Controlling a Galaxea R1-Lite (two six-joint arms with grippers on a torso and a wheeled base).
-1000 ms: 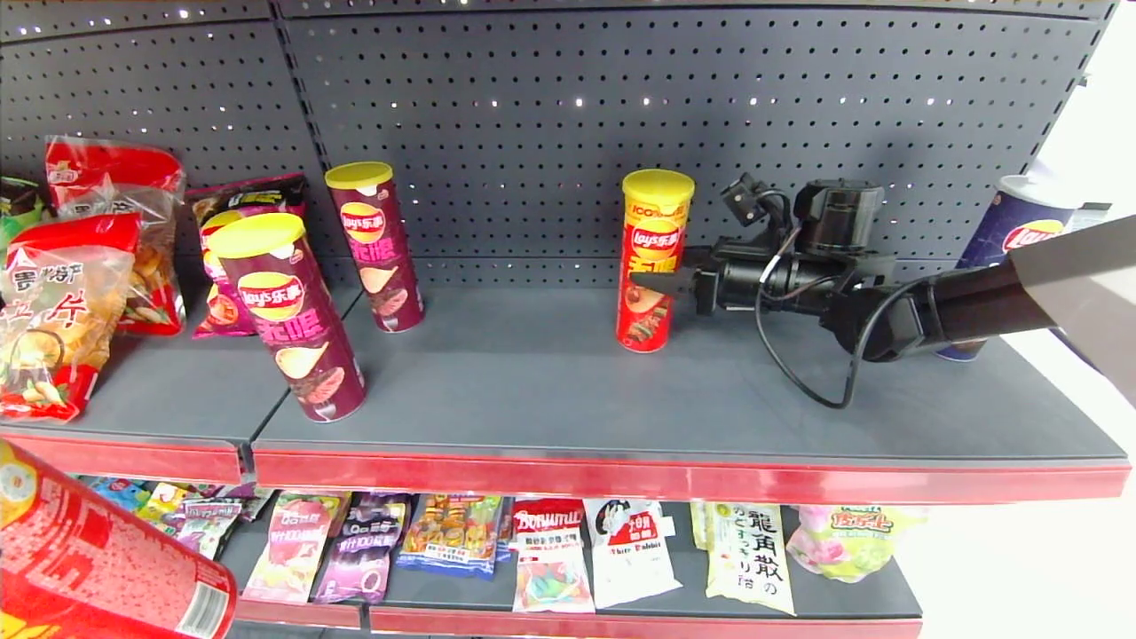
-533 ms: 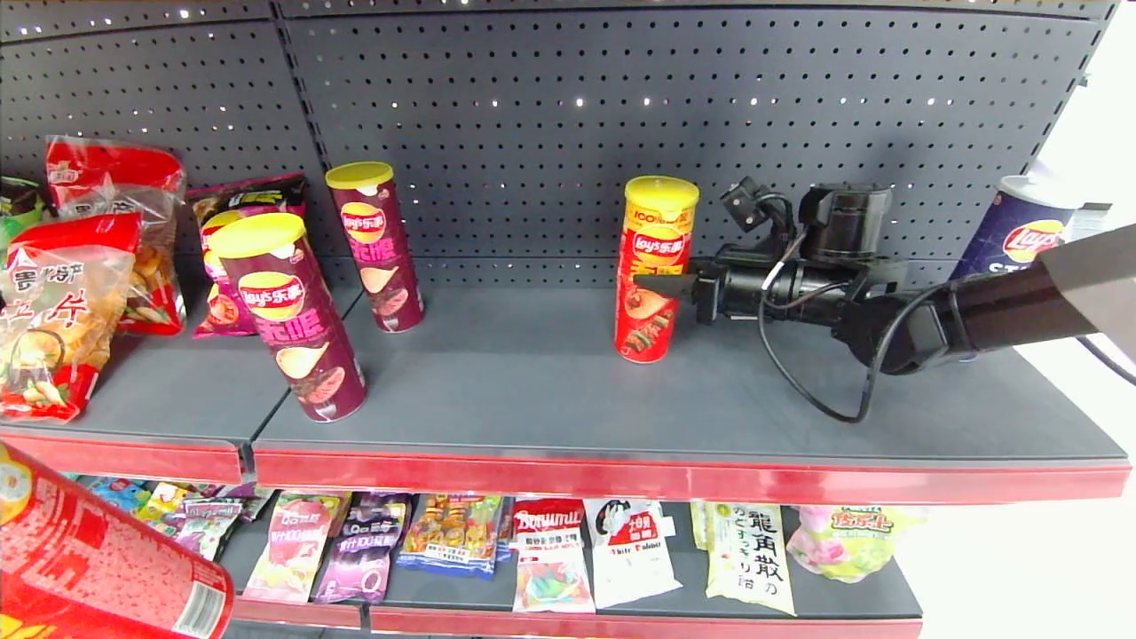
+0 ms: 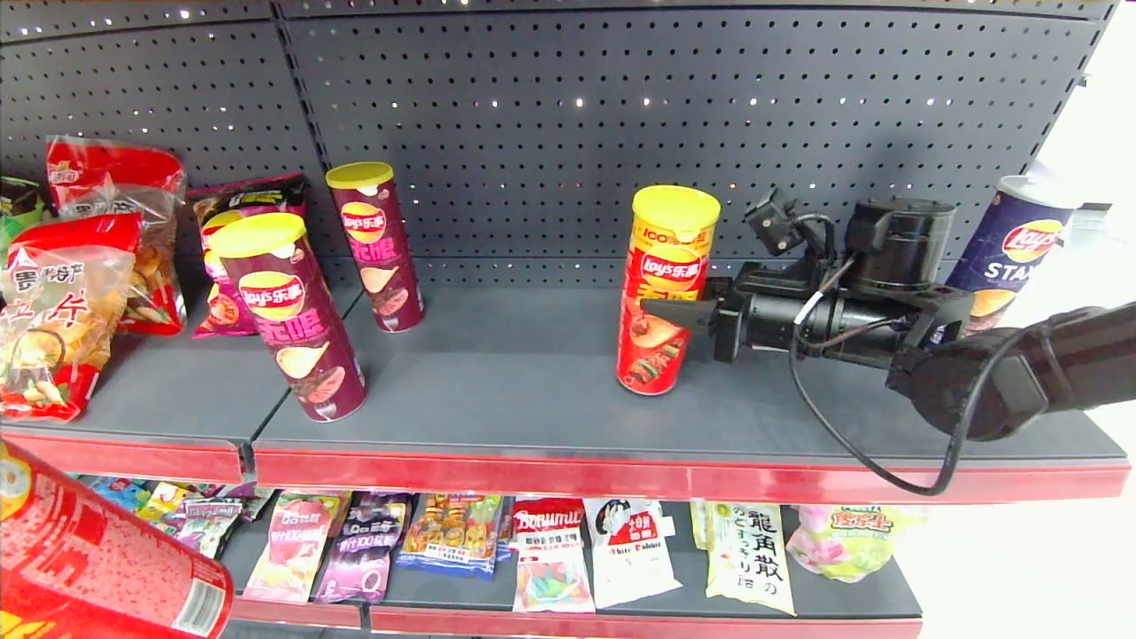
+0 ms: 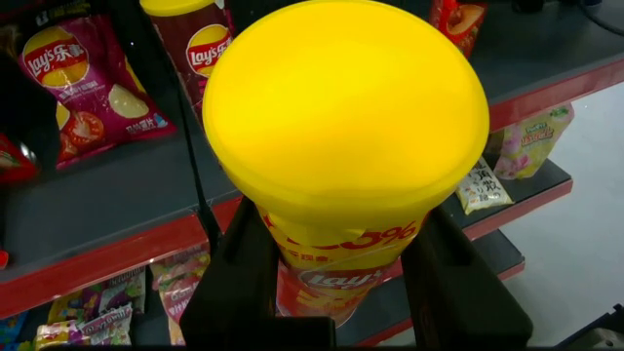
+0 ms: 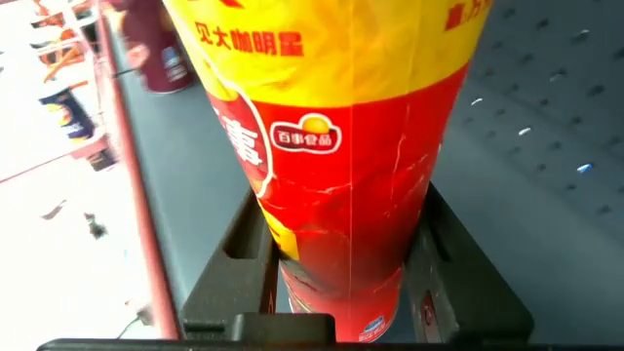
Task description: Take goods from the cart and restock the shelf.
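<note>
Restock partly done, by my read. The dark grey metal shelf board with a red front lip (image 3: 532, 399) carries a maroon cardboard chip tube with a yellow lid (image 3: 288, 315) near its front edge. A second maroon tube (image 3: 374, 247) stands behind and just right of it, and a navy chip tube with a white lid (image 3: 1012, 244) far to its right.

The red-and-yellow chip tube with a yellow plastic lid (image 3: 667, 293) stands mid-board, well right of the front maroon tube. The right gripper (image 3: 664, 312) is clamped on its lower middle, jaws on both sides of the body (image 5: 341, 283). The base looks down on the board, lid leaning slightly, but contact is hard to confirm.

The right arm comes in from far right of the maroon tube, forearm roughly level over the board, wrist pointing toward that tube.

The left gripper (image 4: 341, 292) pinches another red chip tube with a yellow lid (image 4: 341, 117) just under the lid. That tube hangs below and left of the front maroon tube, under the shelf lip (image 3: 98, 559).

Left to do: release, back out, shelve the second red tube.
</note>
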